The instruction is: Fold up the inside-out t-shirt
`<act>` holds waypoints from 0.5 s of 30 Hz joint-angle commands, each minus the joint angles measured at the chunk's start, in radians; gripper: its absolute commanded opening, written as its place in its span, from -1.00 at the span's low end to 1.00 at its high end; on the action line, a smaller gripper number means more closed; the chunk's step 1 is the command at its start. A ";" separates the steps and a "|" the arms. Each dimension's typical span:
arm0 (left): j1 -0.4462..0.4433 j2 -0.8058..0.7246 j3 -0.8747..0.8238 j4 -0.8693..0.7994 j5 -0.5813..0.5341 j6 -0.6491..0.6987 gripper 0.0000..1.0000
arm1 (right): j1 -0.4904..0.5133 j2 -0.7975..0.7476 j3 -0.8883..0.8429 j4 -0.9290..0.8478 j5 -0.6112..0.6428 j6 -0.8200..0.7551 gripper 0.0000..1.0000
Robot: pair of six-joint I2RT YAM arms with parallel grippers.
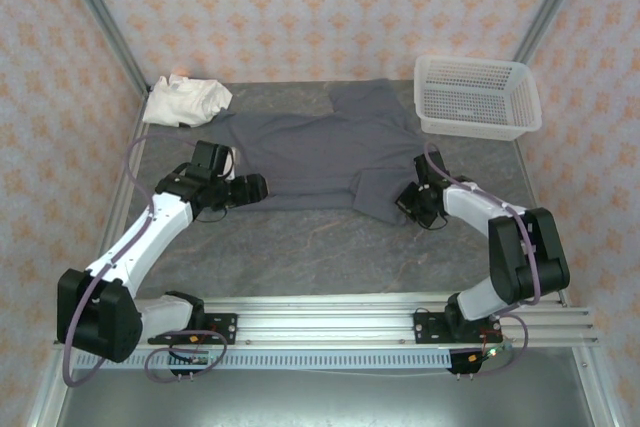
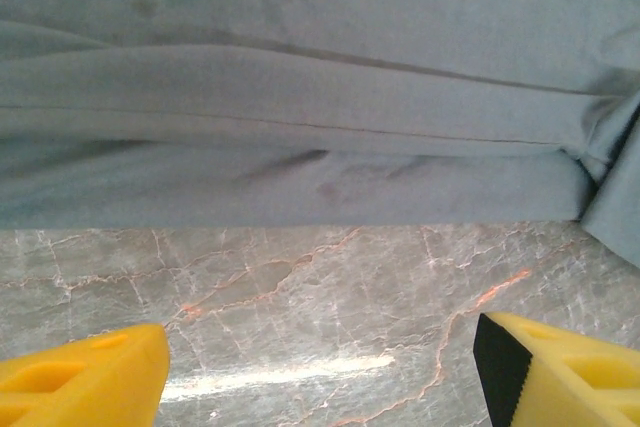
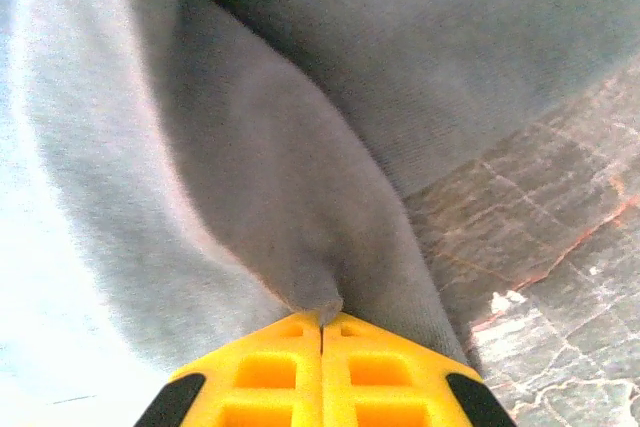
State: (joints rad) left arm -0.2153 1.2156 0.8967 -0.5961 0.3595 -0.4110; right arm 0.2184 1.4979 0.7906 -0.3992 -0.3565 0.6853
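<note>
At mid-table, toward the far side, the inside-out t-shirt lay spread, its near hem facing the arms. The right gripper was clamped on a pinched ridge of fabric at the near right corner. The left gripper stood with fingers wide apart over bare table, just short of the hem, holding nothing. Judged step: securing both near corners. The next move required the left fingers to advance and close on the hem. Open tabletop lay nearside; a white basket and a cream garment bounded the far corners.

The grey t-shirt lies in long flat folds across the upper area, its near edge on the marble table. The left tool stands short of that edge, yellow fingers spread wide, nothing between them.
</note>
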 commanded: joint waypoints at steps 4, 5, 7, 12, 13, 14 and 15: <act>-0.001 0.002 -0.009 0.001 0.000 -0.007 0.62 | 0.010 0.019 0.249 -0.043 0.014 0.161 -1.00; -0.002 0.005 -0.010 0.006 0.004 -0.010 0.61 | 0.010 0.060 0.304 -0.044 0.040 0.193 -1.00; -0.002 0.013 -0.014 0.012 0.009 -0.017 0.62 | 0.010 0.157 0.415 -0.046 0.096 0.248 -1.00; -0.002 -0.004 -0.040 0.006 0.010 -0.029 0.61 | -0.003 0.461 0.763 -0.082 0.216 0.344 -1.00; -0.002 -0.012 -0.043 0.001 0.008 -0.029 0.62 | -0.003 0.514 0.840 -0.099 0.218 0.334 -1.00; -0.001 -0.021 -0.048 -0.004 0.006 -0.030 0.62 | -0.001 0.571 0.931 -0.139 0.227 0.322 -1.00; -0.002 -0.030 -0.056 -0.008 0.004 -0.031 0.61 | -0.003 0.623 1.023 -0.193 0.236 0.320 -1.00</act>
State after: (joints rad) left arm -0.2153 1.2232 0.8581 -0.5907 0.3607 -0.4259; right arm 0.2218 2.0148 1.6424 -0.4706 -0.2073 0.9668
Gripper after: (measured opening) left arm 0.807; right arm 0.042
